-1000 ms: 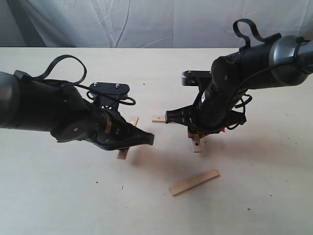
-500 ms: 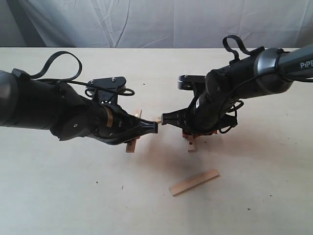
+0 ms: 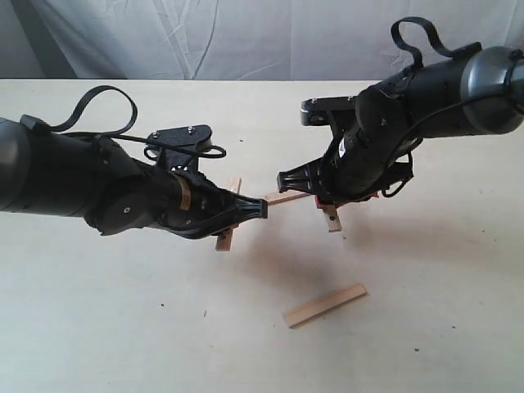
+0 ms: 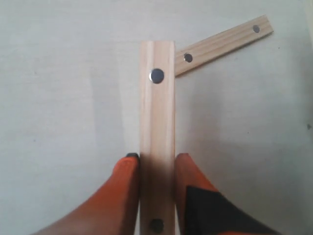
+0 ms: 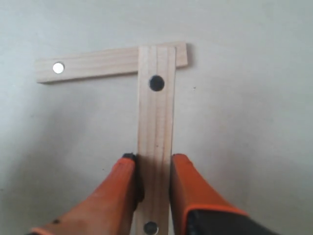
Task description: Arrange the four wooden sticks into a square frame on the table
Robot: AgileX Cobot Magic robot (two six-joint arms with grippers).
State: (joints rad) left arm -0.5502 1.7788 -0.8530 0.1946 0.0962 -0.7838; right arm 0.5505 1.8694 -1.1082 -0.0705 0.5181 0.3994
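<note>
**Doing two corners at once, fourth stick not placed yet**

I'm clamping a stick in each pincer right now. My left pincer [image 4: 156,159] is squeezing the left stick [image 4: 157,112] by its long edges near the back end, with an orange finger [image 4: 128,196] pressing on either side. That's leaving the far end poking out free for lining up. My right pincer [image 5: 153,157] is gripping the right stick [image 5: 156,122] the same way.

The middle stick [image 3: 285,196] is lying on the bench [image 3: 98,336] between my two arms, and I'm treating it as the top side of the square. On the right, the far end of my stick is hovering above one end of it at pretty much a right angle, so that corner is lining up well.

The left corner isn't. The middle stick is running off at a slant from my left stick's far end, with my stick still held up above the bench. I'm guessing that's the next job, probably swinging the left stick round to square it up.

The loose stick [image 3: 325,304] is lying by itself nearer the camera, well apart from the other three. That one's going to be the bottom side, so I'm reckoning we're about halfway. Gripping by the edges is also leaving the little dots near the stick ends in view, handy for judging overlap.
</note>
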